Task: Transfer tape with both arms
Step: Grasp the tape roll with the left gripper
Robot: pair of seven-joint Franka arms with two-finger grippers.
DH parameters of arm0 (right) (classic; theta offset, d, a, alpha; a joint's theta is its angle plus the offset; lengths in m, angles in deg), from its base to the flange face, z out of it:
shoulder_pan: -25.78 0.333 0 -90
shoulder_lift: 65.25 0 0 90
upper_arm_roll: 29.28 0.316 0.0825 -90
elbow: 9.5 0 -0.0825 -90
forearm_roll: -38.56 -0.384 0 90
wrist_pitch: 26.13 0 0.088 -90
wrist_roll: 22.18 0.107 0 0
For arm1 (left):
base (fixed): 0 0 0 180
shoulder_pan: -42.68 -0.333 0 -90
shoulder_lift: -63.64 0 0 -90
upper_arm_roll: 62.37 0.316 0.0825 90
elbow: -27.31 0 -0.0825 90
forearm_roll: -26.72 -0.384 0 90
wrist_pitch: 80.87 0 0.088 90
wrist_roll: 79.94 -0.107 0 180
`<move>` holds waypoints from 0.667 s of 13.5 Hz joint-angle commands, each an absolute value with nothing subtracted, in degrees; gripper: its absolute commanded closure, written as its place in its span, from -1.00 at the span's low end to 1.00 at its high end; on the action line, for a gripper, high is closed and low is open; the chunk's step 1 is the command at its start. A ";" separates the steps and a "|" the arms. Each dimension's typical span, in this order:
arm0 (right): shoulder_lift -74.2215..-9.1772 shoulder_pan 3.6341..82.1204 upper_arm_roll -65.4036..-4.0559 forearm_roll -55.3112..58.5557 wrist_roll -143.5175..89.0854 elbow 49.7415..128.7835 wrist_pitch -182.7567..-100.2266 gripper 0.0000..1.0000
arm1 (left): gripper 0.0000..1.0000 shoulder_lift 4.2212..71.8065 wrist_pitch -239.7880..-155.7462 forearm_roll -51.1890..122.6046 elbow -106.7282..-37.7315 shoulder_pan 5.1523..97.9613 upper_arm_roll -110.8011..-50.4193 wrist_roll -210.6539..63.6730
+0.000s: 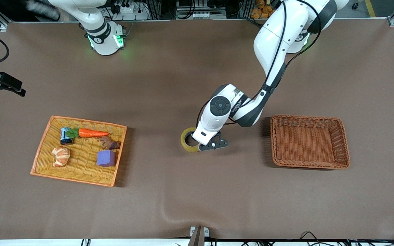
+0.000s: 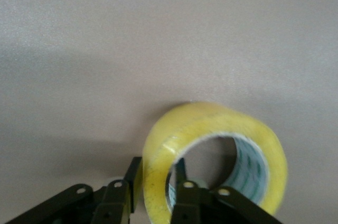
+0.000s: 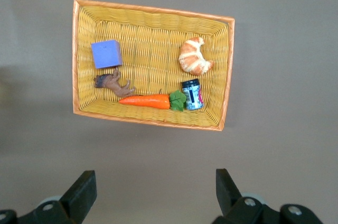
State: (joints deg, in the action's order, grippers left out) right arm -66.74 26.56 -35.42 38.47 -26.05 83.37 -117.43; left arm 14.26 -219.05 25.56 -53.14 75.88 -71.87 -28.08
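- Left gripper [image 2: 153, 192]: down at the bench [image 1: 197, 205] centre, clamped on the wall of the tape [image 2: 211, 155], one finger [image 2: 179, 174] inside the ring and one outside.
- Tape: on the bench between the yellow basket [image 1: 43, 160] and the brown basket [image 1: 308, 119]; it appears to rest on the surface.
- Right gripper [image 3: 153, 192]: spread wide, nothing between its fingers, over the bench beside the yellow basket; that arm waits.
- Yellow basket contents: carrot [image 3: 145, 100], purple cube [image 3: 106, 54], croissant toy [image 3: 194, 56], small brown toy animal, small can [image 3: 192, 93].

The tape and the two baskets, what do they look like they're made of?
The tape: glossy translucent yellow plastic film wound in a ring, printed inner core probably cardboard. The yellow basket and the brown basket: woven wicker or rattan by the ribbed weave, matte; could be plastic imitation.
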 commanded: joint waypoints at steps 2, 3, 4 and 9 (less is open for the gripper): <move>-66.48 26.04 -34.55 39.17 -26.93 81.12 -115.96 -1.00 | 1.00 15.46 -219.03 23.03 -52.41 75.73 -71.07 -28.09; -66.31 26.04 -34.55 39.17 -26.93 81.12 -115.87 -1.00 | 1.00 17.12 -218.51 22.15 -52.85 75.38 -71.07 -28.09; -66.05 25.96 -34.55 39.17 -26.84 81.21 -115.87 -1.00 | 1.00 19.66 -217.90 22.15 -53.46 74.59 -71.07 -28.00; -65.87 25.78 -34.64 39.17 -26.93 81.30 -115.52 -1.00 | 1.00 35.82 -204.97 22.06 -61.51 63.98 -71.51 -39.82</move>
